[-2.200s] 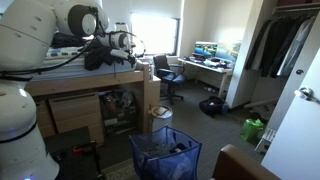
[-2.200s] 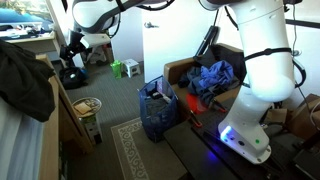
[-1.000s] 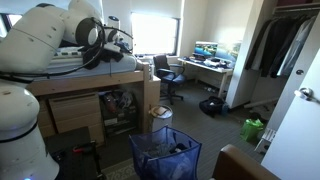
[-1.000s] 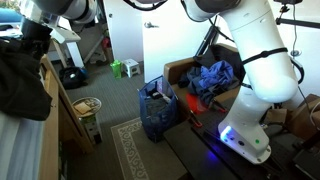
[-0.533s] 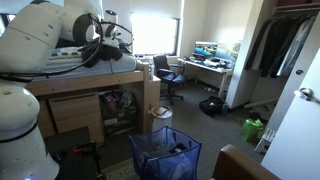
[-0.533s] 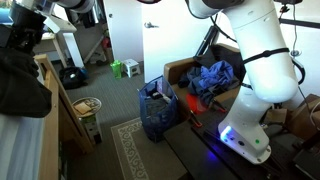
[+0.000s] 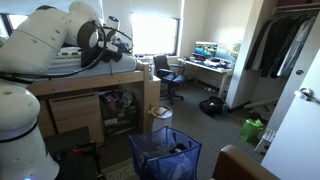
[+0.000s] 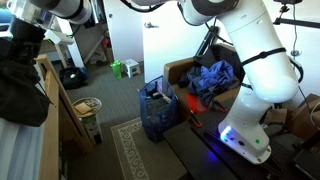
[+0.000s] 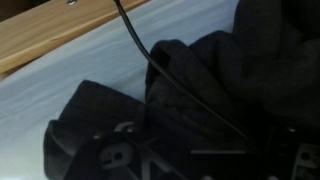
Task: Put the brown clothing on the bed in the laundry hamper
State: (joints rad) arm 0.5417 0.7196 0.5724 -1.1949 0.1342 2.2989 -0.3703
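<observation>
The brown clothing (image 8: 20, 88) is a dark heap on the raised bed's pale sheet (image 9: 60, 75), beside the wooden rail (image 8: 50, 95). It fills most of the wrist view (image 9: 230, 70). My gripper (image 8: 28, 32) hangs right above the heap, close to or touching it; it also shows in an exterior view (image 7: 118, 43) over the bed. Its jaws are hard to make out against the dark cloth, but they are open. The laundry hamper (image 7: 165, 155) is a blue mesh basket on the floor below the bed, seen in both exterior views (image 8: 155, 112).
The wooden bed frame (image 7: 95, 82) stands high above the floor. A small bin (image 8: 88, 108) sits by the bed's foot. A brown armchair with blue cloth (image 8: 210, 78) and my base (image 8: 250, 130) flank the hamper. A desk (image 7: 205, 62) and chair (image 7: 165, 72) stand farther off.
My arm swung farther over the bed and rose a little above the dark clothing. In the last half second it kept moving.
</observation>
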